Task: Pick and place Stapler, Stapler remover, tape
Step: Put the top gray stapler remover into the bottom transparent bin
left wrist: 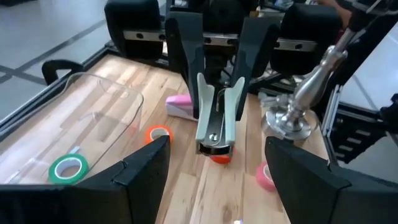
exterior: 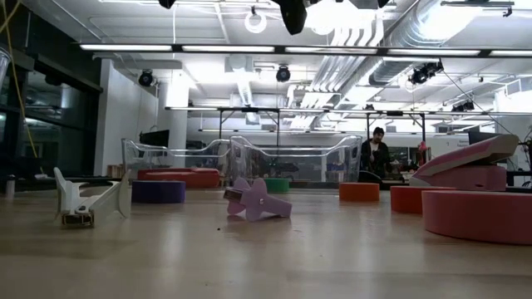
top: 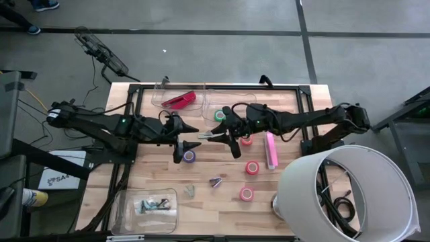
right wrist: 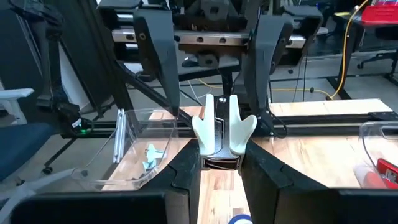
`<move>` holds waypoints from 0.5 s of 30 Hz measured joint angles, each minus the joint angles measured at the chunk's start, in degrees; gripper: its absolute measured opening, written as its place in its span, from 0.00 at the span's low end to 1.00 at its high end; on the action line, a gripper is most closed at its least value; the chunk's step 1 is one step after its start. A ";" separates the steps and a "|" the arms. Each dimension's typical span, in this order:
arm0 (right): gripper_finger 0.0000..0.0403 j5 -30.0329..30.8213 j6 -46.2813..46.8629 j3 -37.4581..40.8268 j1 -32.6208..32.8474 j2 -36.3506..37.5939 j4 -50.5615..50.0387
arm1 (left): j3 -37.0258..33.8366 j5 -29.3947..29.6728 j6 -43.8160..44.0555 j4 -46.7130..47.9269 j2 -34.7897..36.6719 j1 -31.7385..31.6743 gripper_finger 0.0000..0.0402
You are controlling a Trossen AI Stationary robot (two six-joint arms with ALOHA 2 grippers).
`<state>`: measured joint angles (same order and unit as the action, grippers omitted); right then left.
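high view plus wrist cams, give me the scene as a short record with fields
right gripper: shut on a white staple remover, above mid-table
left gripper: open, facing the right one, holding nothing
pink stapler: flat on the table, right of centre
red stapler: in the back clear tray
tape: green roll in a back tray, purple roll and red-pink rolls loose on the table
front tray: holds small staple removers

Wooden table [top: 161,175], white lampshade [top: 349,191] — clear bins [top: 144,210]
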<state>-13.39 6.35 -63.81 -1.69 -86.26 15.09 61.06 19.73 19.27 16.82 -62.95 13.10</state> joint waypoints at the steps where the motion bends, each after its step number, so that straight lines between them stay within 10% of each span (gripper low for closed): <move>1: 0.19 -0.11 -0.02 0.00 -0.13 0.00 0.13 | 0.01 0.05 0.05 -0.29 -0.25 0.00 0.65; 15: 0.19 -1.64 -1.05 0.00 -0.20 0.00 1.01 | 0.00 0.74 0.40 -2.79 -1.92 0.00 0.65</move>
<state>-15.03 5.30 -63.81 -1.89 -86.26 16.10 61.06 20.47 19.67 14.03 -64.87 13.10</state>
